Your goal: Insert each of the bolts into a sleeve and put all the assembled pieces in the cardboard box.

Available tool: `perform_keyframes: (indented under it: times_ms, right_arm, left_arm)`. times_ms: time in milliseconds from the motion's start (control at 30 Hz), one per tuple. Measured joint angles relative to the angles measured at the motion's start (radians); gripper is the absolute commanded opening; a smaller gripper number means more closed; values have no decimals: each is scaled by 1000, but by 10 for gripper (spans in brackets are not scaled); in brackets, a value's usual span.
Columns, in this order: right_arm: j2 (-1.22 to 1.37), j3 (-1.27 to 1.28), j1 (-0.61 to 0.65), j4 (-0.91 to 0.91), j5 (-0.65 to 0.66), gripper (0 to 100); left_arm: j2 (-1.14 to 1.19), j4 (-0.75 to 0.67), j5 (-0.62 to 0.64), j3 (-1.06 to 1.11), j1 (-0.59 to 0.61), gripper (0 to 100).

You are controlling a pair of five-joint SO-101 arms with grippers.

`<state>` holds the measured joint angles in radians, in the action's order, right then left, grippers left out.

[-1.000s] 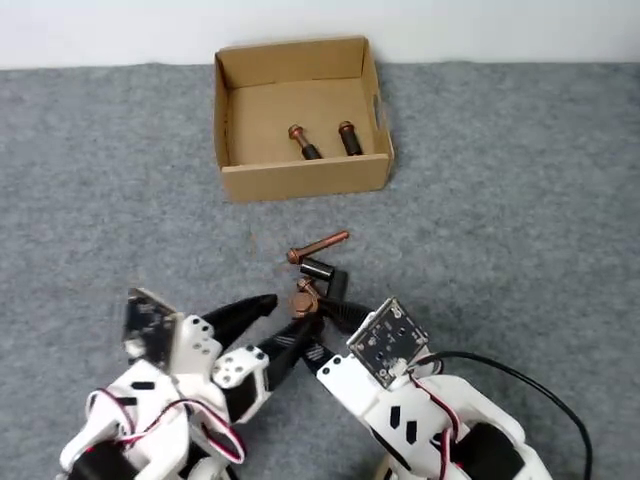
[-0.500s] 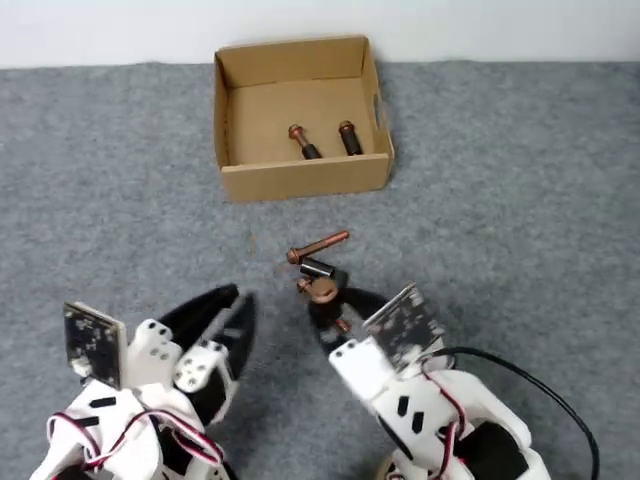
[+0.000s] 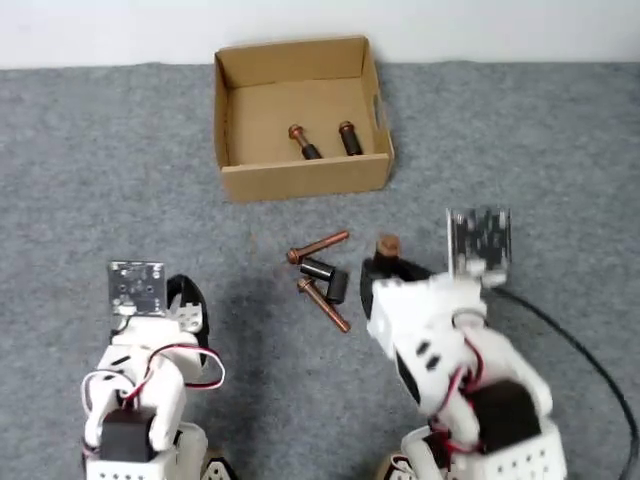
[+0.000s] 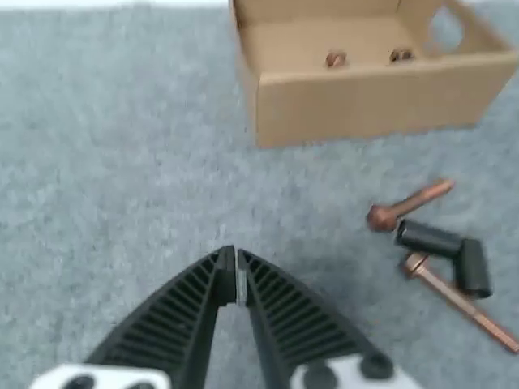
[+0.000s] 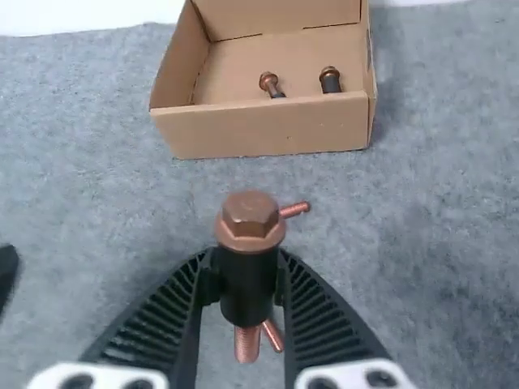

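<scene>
**Right claw grips a sleeved bolt; loose parts lie mid-desk**

Read the high view as a clock face. The left arm sits at 7 o'clock. Its left claw (image 4: 235,271) is closed tip to tip on nothing, above the grey desk (image 3: 100,150). At 5 o'clock the right claw (image 5: 246,271) clamps the held sleeve (image 5: 246,284), which is black and upright. The held bolt (image 5: 250,220) runs through it, hexagonal head on top and shank end showing below.

Near the desk's centre, toward 9 o'clock of that claw, the loose parts lie close together. First come the near bolt (image 3: 323,304) and the near sleeve (image 3: 333,287) just beside it. Beyond them are the far sleeve (image 3: 317,268) and the far bolt (image 3: 318,246).

At 12 o'clock stands the cardboard box (image 3: 300,180). On its floor one boxed piece (image 3: 303,142) and a second boxed piece (image 3: 349,137) lie side by side.
</scene>
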<state>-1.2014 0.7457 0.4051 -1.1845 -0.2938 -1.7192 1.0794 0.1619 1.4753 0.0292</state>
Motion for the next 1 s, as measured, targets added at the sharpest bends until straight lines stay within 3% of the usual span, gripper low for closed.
perform_keyframes:
  times_ms: [267,500,1000]
  right_arm:
    - [391,-362,2,0,-5,8]
    - [629,-632,-5,37,26,8]
    - [1229,-878,-5,511,186,8]
  left_arm:
    - [2,-100,0,203,8,4]
    - [0,-115,-3,216,8,4]
    - [0,-115,-6,216,25,5]
